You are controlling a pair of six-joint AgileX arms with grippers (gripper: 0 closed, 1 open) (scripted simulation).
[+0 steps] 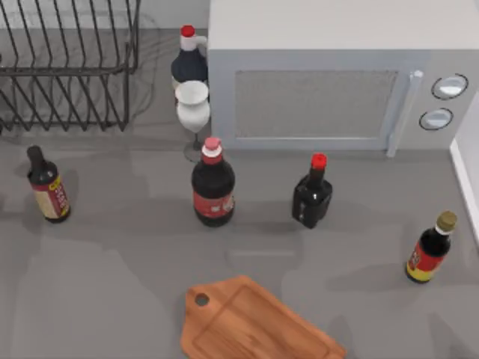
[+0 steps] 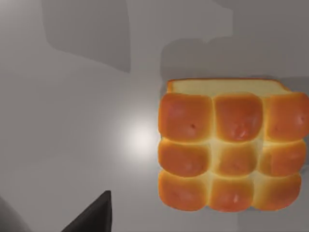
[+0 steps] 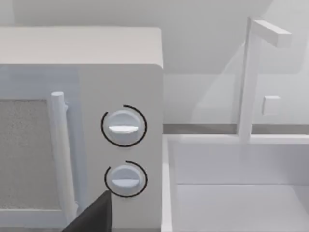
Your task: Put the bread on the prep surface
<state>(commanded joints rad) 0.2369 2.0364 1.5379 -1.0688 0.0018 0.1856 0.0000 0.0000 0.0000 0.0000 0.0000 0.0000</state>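
Observation:
The bread (image 2: 231, 145) is a golden-brown square loaf of pull-apart buns lying flat on the grey table, seen from above in the left wrist view. A dark piece of my left gripper (image 2: 91, 215) shows at that view's edge, apart from the loaf and touching nothing. The prep surface (image 1: 254, 325) is an orange-brown wooden cutting board with a holed handle tab. It lies at the front middle of the table, cut off by the top view's lower edge, with nothing on it. A dark piece of my right gripper (image 3: 91, 215) shows in front of the microwave's knobs.
A white microwave (image 1: 337, 75) stands at the back right, a black wire dish rack (image 1: 67, 67) at the back left. Several dark sauce bottles (image 1: 212, 187) and a white goblet (image 1: 193, 112) stand across the middle. A white sink (image 3: 241, 183) with a faucet (image 3: 251, 72) lies right of the microwave.

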